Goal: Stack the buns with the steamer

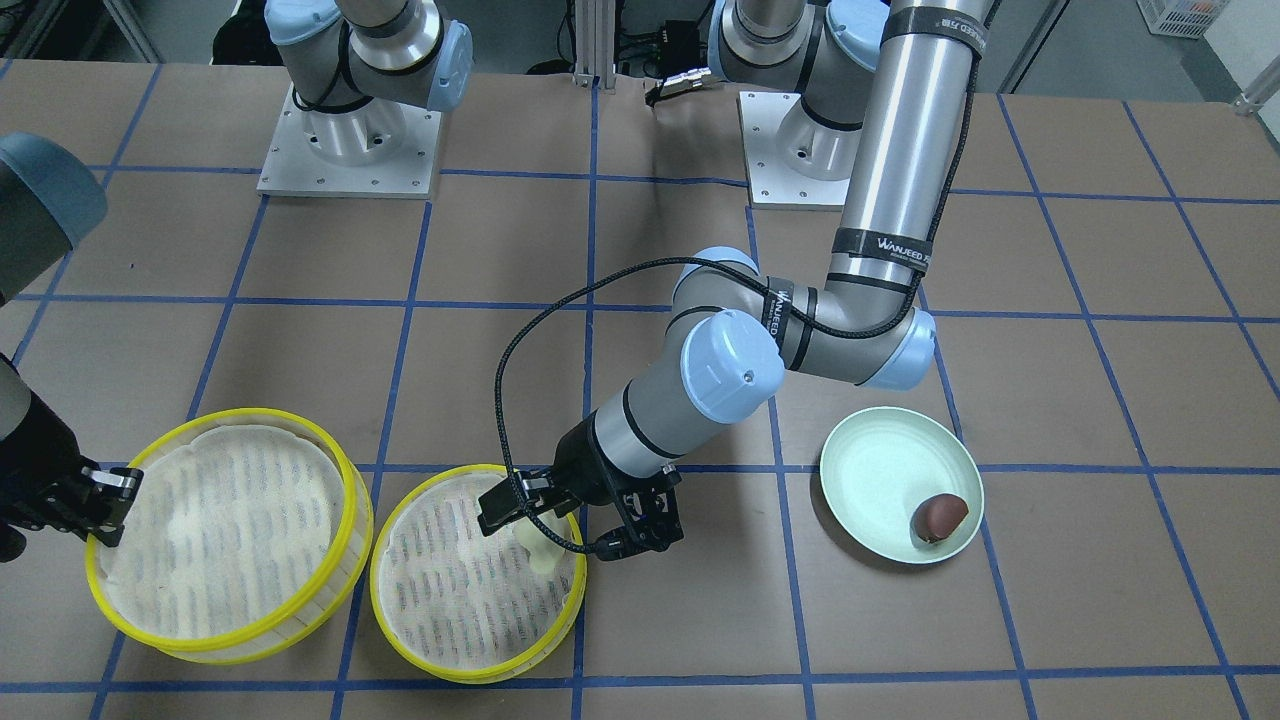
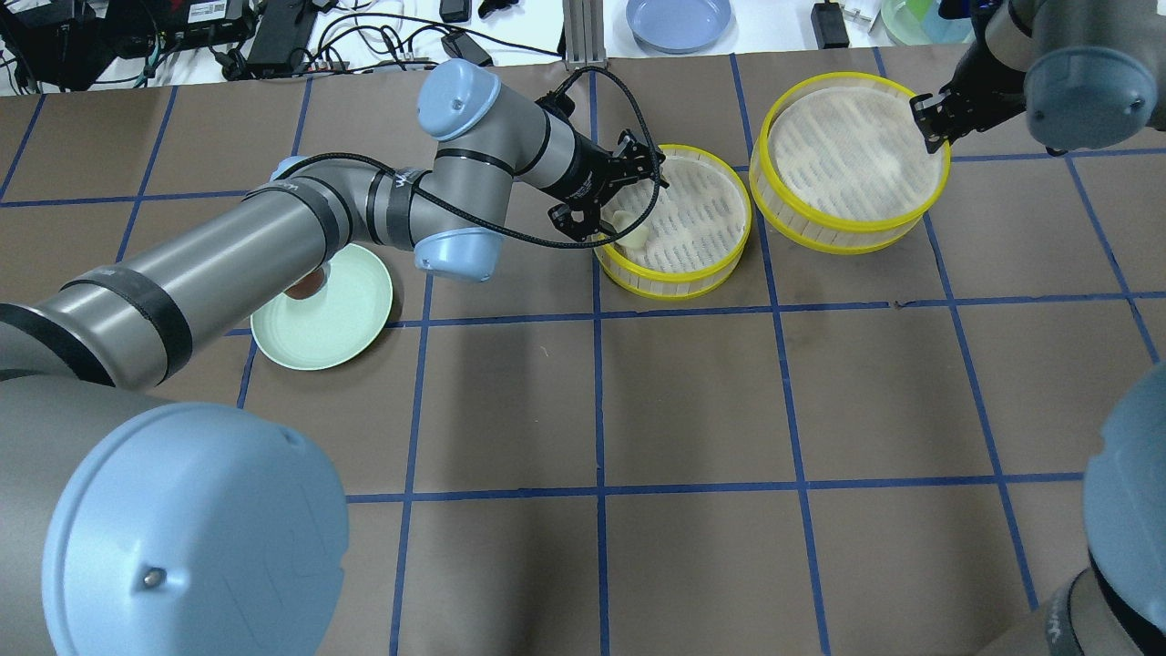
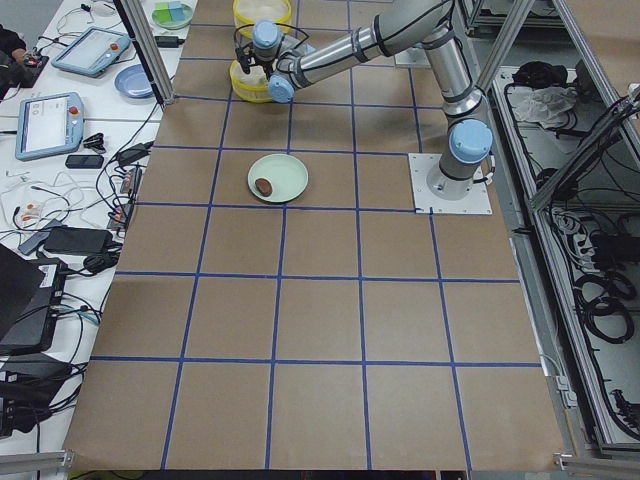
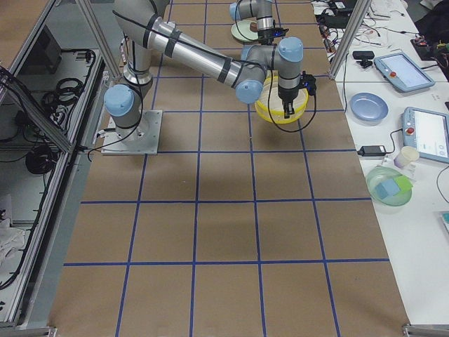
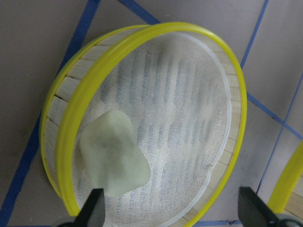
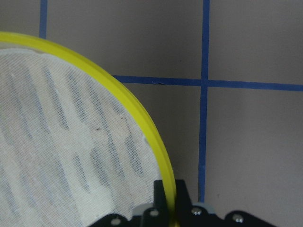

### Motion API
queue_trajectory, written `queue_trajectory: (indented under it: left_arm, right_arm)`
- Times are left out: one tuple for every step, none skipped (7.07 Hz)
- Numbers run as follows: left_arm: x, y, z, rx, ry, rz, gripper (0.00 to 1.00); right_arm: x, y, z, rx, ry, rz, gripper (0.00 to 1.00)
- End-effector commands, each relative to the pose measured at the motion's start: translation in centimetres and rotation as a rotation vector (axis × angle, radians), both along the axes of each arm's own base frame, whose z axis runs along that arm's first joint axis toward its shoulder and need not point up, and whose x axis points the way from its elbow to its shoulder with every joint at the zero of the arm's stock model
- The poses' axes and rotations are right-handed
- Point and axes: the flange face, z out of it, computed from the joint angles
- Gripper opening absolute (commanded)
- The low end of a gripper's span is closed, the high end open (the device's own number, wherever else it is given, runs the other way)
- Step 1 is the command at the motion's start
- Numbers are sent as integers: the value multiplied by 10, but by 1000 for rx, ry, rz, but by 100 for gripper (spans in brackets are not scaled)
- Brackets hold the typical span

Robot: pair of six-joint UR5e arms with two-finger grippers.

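Note:
The cream-yellow bun (image 5: 113, 158) lies on the white liner of the nearer steamer tray (image 2: 720, 246), close to its rim. My left gripper (image 2: 619, 196) hangs over it, open and empty; its fingertips (image 5: 94, 210) stand wide apart on either side of the bun. The bun also shows in the front view (image 1: 540, 550). My right gripper (image 2: 929, 118) is shut on the yellow rim (image 6: 158, 156) of the second steamer tray (image 2: 852, 228), which it holds up in the air beside the first. The reddish-brown bun (image 1: 938, 515) lies on the pale green plate (image 1: 870, 450).
In the overhead view the left arm hides most of the brown bun and part of the green plate (image 2: 337, 319). A blue plate (image 2: 679, 18), cables and devices lie on the white bench beyond the table's far edge. The two trays look nearly rim to rim from above.

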Motion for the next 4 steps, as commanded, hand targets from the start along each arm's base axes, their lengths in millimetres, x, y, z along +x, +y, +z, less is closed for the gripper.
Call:
queue_trajectory:
  left_arm:
    - [-1, -6, 25, -30, 2, -4, 100]
    - [16, -10, 56, -28, -16, -18, 100]
    - [63, -23, 73, -51, -96, -59, 100]
    - [122, -28, 86, -53, -207, -111, 100]
  right_arm:
    - [6, 0, 0, -2, -1, -7, 0]
    - [24, -1, 1, -4, -13, -49, 0]
    - [58, -1, 0, -3, 25, -27, 0]
    - [81, 0, -2, 1, 31, -45, 0]
